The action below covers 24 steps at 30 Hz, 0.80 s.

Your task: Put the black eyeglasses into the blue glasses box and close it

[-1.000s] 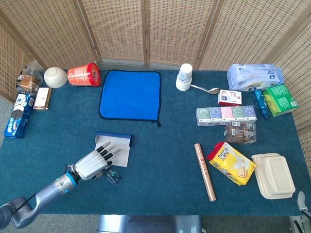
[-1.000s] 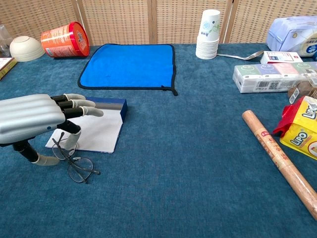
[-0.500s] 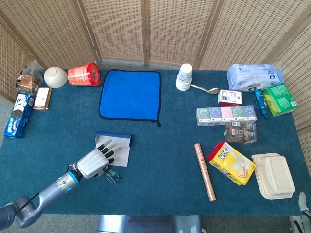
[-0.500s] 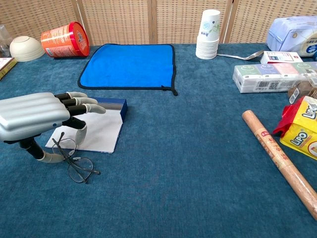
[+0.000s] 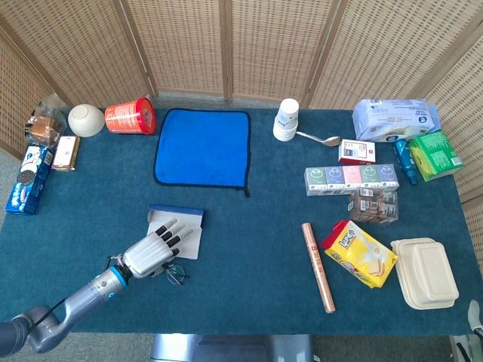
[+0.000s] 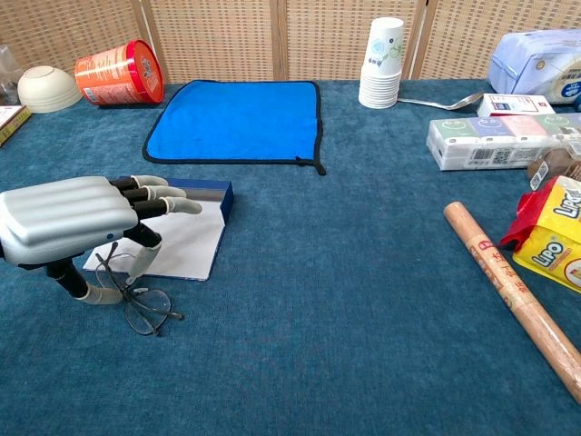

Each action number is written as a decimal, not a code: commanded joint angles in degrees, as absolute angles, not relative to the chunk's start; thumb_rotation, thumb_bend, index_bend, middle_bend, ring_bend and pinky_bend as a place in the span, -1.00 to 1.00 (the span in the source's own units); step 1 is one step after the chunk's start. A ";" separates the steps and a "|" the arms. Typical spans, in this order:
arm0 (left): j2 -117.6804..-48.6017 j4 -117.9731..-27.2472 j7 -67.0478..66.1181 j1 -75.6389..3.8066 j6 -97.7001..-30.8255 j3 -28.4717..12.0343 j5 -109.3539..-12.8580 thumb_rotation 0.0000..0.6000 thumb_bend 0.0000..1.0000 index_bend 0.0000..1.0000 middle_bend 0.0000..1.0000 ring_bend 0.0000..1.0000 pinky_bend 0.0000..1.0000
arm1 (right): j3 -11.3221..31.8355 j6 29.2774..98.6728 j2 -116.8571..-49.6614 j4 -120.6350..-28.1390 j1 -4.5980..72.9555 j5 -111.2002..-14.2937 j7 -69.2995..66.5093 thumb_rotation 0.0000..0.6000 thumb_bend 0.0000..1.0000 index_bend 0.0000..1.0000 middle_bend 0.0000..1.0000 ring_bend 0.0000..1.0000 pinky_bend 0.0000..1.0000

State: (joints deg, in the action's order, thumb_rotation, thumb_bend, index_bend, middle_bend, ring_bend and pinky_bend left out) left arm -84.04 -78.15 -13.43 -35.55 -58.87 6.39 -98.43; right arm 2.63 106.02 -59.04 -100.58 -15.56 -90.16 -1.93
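The left hand (image 6: 68, 218) hovered low over the black eyeglasses (image 6: 136, 300), its fingers (image 6: 168, 204) spread forward over the open blue glasses box (image 6: 186, 232) and its thumb reaching down beside the frame; it appeared open, with nothing pinched. The eyeglasses lay on the teal tablecloth (image 6: 345, 318) just in front of the box's near edge, one lens under the palm, the other lens and a temple sticking out toward the camera. In the head view the hand (image 5: 155, 249) covered the near part of the box (image 5: 177, 226), with the eyeglasses (image 5: 173, 273) showing just below it. The right hand was only partly in view, at the head view's lower right edge.

The risk from here looked like a poor pinch: the wire frame was thin and lay flat on soft cloth, so closing fingers could slide over it, push it away from the box, or catch only a temple, leaving the glasses dangling and twisting. The outstretched fingers could also nudge the light box or tip its lid
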 commanded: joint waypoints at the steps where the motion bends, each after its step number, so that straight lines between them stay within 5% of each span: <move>1: -84.00 -78.22 -13.31 -35.51 -59.16 6.26 -98.35 1.00 -0.64 0.32 -0.82 -1.00 -1.00 | 2.57 106.29 -58.95 -100.58 -15.84 -90.09 -2.11 0.30 -0.12 -0.70 -0.42 -0.64 -0.59; 9: -84.10 -78.06 -14.16 -35.19 -58.79 6.22 -97.37 1.00 -0.63 0.44 -0.74 -1.00 -1.00 | 2.52 106.24 -59.08 -100.27 -15.96 -90.13 -2.54 0.32 -0.13 -0.69 -0.42 -0.64 -0.58; 16: -84.33 -78.02 -11.56 -35.23 -59.78 6.11 -97.67 1.00 -0.64 -0.10 -0.90 -1.00 -1.00 | 2.61 106.11 -58.84 -100.44 -15.93 -90.07 -2.54 0.32 -0.13 -0.69 -0.42 -0.63 -0.56; 24: -83.35 -78.48 -10.97 -35.61 -59.22 6.42 -97.70 1.00 -0.60 -0.17 -0.98 -1.00 -1.00 | 2.72 106.11 -58.97 -100.24 -15.96 -89.99 -2.76 0.31 -0.13 -0.69 -0.42 -0.63 -0.56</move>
